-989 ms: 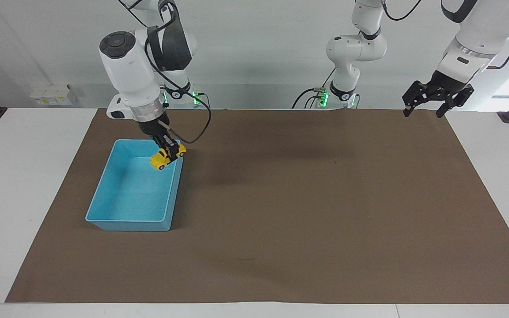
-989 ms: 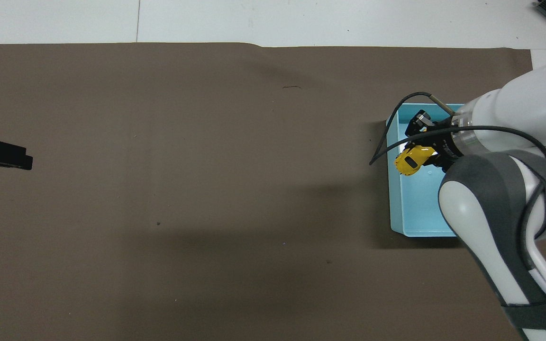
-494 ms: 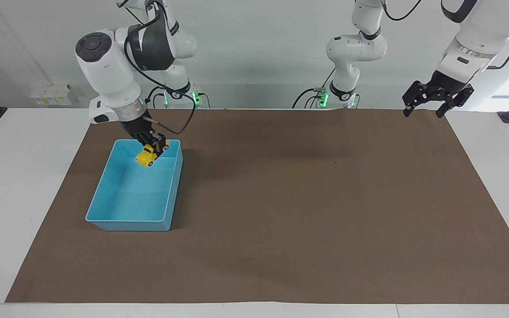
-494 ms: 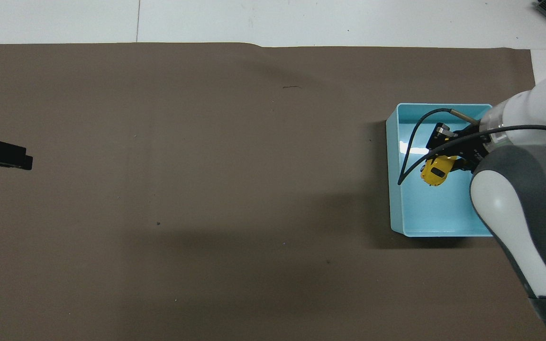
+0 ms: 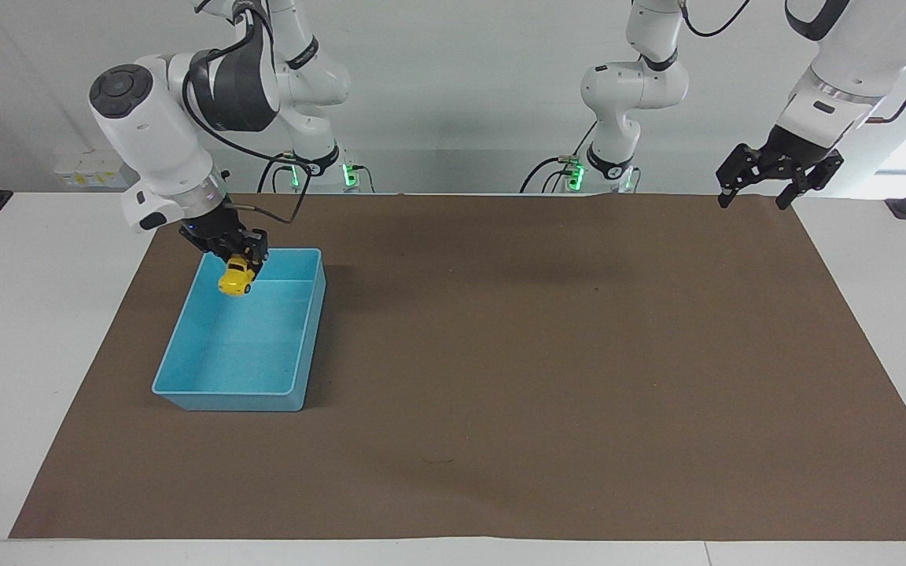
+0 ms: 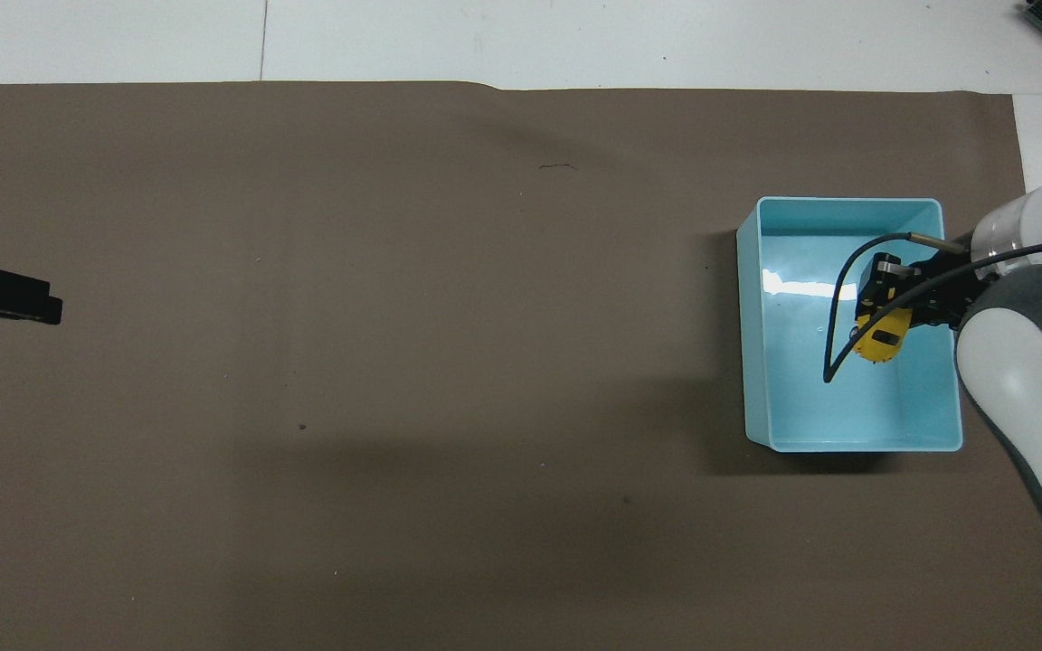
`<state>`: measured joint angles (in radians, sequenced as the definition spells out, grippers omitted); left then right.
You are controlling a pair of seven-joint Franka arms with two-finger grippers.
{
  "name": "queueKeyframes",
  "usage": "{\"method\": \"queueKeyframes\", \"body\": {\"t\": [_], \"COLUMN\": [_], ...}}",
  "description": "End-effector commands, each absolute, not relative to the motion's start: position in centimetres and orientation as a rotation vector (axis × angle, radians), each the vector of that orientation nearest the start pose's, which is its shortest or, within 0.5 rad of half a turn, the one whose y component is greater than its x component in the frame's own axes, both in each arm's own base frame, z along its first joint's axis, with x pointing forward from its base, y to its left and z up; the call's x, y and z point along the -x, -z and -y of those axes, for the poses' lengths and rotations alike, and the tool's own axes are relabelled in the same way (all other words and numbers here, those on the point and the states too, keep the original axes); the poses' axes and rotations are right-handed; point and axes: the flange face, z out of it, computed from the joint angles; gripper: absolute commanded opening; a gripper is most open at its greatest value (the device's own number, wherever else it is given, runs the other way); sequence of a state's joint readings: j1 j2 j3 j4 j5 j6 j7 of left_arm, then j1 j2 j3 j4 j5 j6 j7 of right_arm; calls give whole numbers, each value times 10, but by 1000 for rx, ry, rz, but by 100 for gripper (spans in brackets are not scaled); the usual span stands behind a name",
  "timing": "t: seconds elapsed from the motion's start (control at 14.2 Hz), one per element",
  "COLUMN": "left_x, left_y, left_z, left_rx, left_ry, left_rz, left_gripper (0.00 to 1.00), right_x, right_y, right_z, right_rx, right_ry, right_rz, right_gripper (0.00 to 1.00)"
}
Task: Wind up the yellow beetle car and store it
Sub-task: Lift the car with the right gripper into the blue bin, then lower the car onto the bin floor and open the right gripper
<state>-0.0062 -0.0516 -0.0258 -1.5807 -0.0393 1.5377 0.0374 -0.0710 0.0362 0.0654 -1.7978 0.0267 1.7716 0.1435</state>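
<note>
We note the right gripper [image 5: 237, 263] clamped on the yellow beetle car [image 5: 234, 277], held over the blue bin [image 5: 307, 330]. The brown mat [image 5: 547, 354] covers a white table [image 5: 20, 314]. The left gripper [image 5: 775, 185] waits, fingers spread, holding nothing. No legible writing.

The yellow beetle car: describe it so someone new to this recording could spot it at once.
Find the blue bin on the brown mat, toward the right arm's end of the table. Over the bin hangs the right gripper, shut on the yellow beetle car. It is the only bright yellow thing there, tiny beside the bin.
</note>
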Motion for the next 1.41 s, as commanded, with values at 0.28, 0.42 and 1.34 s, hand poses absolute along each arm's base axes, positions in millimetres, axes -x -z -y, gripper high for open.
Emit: {"method": "queueKeyframes", "body": {"t": [0.28, 0.42, 1.34], "left_x": [-529, -529, -529], "left_y": [-649, -648, -648], "left_z": [20, 20, 21], "left_rx": [3167, 3167, 3167], "left_ry": [17, 15, 15], "left_rz": [-109, -109, -111], "left_gripper": [100, 100, 100], "right_x": [-566, -567, -564], "right_y": [-469, -450, -345], "right_z": [17, 17, 30], "right_rx": [3135, 3134, 3126], "right_ry": [-46, -38, -35], "right_rz": [-74, -74, -107], "right_gripper": [0, 0, 0]}}
